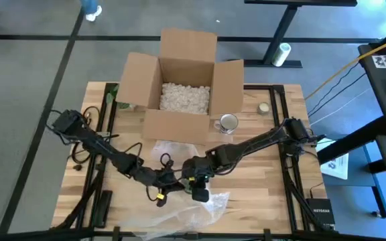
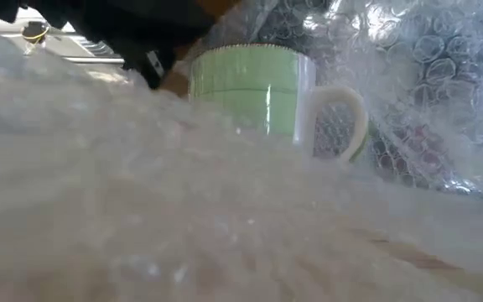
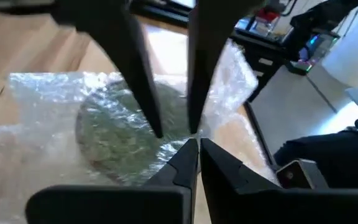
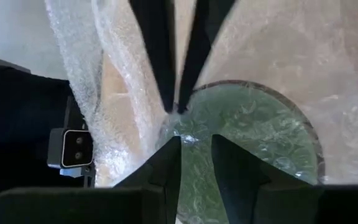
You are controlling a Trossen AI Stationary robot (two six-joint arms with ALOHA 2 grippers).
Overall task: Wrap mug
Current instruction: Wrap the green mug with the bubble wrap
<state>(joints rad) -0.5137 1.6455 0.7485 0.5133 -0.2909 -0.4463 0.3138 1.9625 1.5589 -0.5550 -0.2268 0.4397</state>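
Two robot arms meet over a green mug [image 2: 250, 88] at the near edge of the desk [image 1: 273, 174], both grippers converging on the bubble wrap [image 1: 193, 207] draped over it. The left gripper [image 3: 194, 149] has its fingers pressed nearly together, apparently pinching a fold of wrap at the mug's rim. The right gripper [image 4: 194, 146] holds its fingers slightly apart over the same spot; whether they hold any plastic cannot be told.

The risk from here appears to be the film itself. It is thin and slippery, and a pull from either arm could slide it out of so small a pinch, leaving the mug half covered. With both sets of fingers crowded at one point, the arms could also knock each other, or tip the mug if the wrap drags against its side.

The mug stands upright, pale green with a white handle [image 2: 338, 117], ringed by faint bands around its body. Seen through the wrist views, it shows as a dark green disc under crinkled film.

An open cardboard box [image 1: 183, 87] of packing peanuts [image 1: 185, 97] waits at the far side of the desk, with a second, shiny mug [image 1: 228, 123] just beside it.
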